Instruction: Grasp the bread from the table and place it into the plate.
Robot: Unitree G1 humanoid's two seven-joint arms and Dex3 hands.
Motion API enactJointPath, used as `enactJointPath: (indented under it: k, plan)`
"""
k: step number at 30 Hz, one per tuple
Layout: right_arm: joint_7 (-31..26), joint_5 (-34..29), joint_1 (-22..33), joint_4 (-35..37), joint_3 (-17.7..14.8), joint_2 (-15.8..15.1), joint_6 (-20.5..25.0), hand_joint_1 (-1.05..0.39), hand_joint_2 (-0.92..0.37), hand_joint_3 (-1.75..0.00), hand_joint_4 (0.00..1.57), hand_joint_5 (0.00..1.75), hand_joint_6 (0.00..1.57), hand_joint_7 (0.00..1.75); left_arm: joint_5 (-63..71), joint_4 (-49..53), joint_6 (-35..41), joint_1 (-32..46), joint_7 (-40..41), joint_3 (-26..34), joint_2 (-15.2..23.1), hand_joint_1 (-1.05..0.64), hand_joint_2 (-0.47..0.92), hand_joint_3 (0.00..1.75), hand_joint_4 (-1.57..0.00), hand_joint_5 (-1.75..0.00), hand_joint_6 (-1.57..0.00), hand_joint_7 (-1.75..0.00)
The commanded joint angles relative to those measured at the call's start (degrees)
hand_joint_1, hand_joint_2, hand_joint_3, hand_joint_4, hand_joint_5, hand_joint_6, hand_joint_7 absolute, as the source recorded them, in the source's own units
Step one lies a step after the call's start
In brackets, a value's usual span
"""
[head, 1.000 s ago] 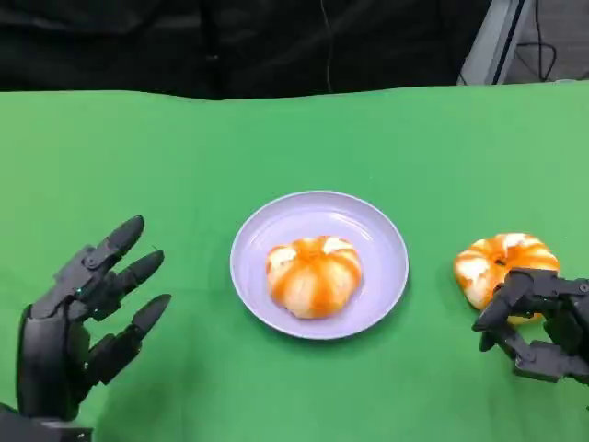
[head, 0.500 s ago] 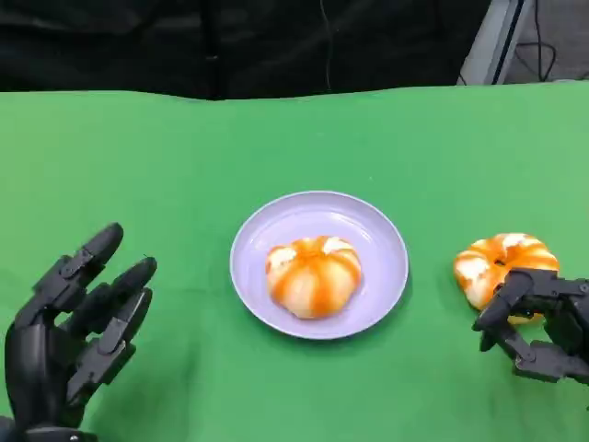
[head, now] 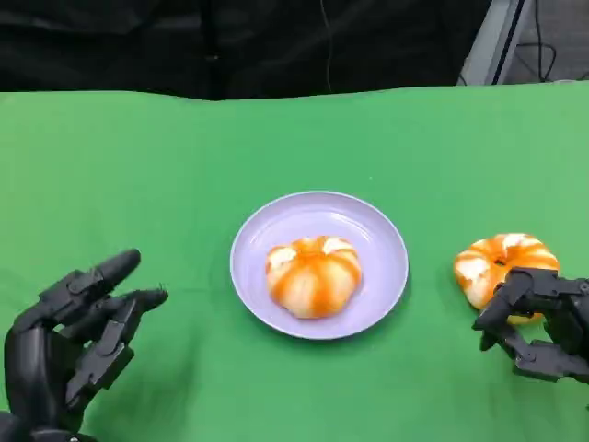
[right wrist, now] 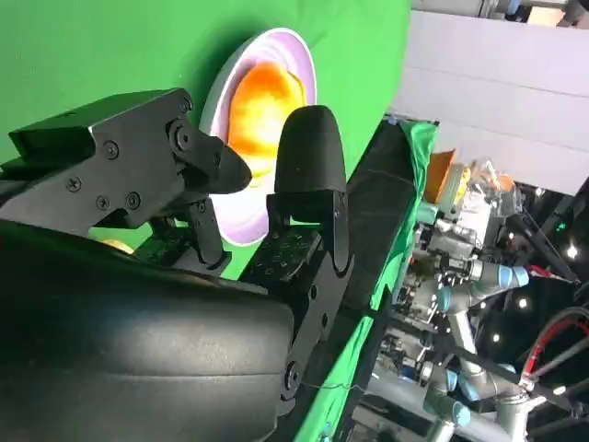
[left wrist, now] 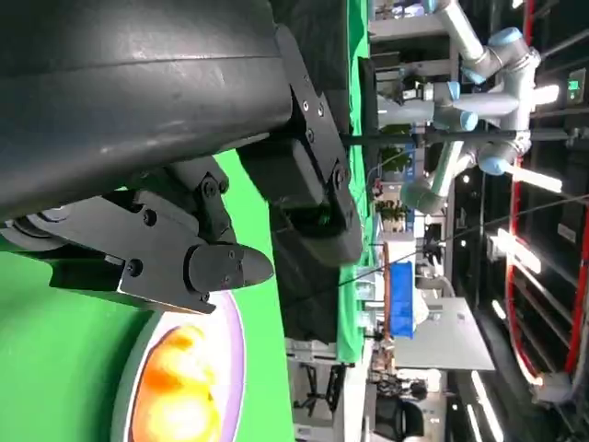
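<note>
Orange-striped bread (head: 504, 267) sits on the green table (head: 184, 166) just right of the lilac plate (head: 276, 221), which already carries a second bun (head: 313, 274). The right hand (head: 538, 324) hovers at the loose bread's near edge exactly as it did a second ago, fingers apart and curled, holding nothing. Across the table, well left of the plate, the left hand (head: 74, 341) has lowered its raised fingers toward the cloth over the past second, loosely spread and empty. That retreat suggests the remaining grasp falls to the right hand.
</note>
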Motion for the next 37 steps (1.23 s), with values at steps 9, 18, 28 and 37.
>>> enactJointPath:
  k: [9, 18, 28, 37]
  plan:
    - [-1.52, -0.89, -0.24, -0.12, 0.20, 0.07, -1.18, 0.11, -0.70, -0.77, 0.90, 1.33, 0.96, 0.95, -1.74, 1.21, 0.21, -0.27, -2.43, 2.29, 0.87, -0.08, 0.92, 0.49, -0.77, -1.36, -0.94, -0.76]
    - [-3.27, -2.15, -0.26, 0.15, 0.71, 0.50, -1.67, 0.10, -0.69, -0.75, 0.93, 1.28, 0.99, 0.88, -2.48, 2.52, -0.72, -0.73, -5.00, 3.90, 1.09, -0.11, 0.92, 0.51, -0.70, -1.58, -0.78, -1.09]
    - [-3.41, -1.75, 0.34, -0.28, 1.02, 0.78, -1.36, 0.09, -0.69, -0.78, 0.94, 1.27, 1.01, 0.87, -0.35, 1.20, -0.74, 0.53, -4.34, 3.79, 1.12, -0.12, 0.92, 0.50, -0.72, -1.61, -0.76, -1.17]
    - [-4.92, -3.20, 0.29, 0.01, 1.28, 0.59, -3.29, 0.09, -0.72, -0.76, 0.92, 1.30, 0.98, 0.91, -0.15, 0.31, -0.75, 1.33, -4.36, 3.98, 1.27, -0.12, 0.92, 0.48, -0.72, -1.59, -0.76, -1.17]
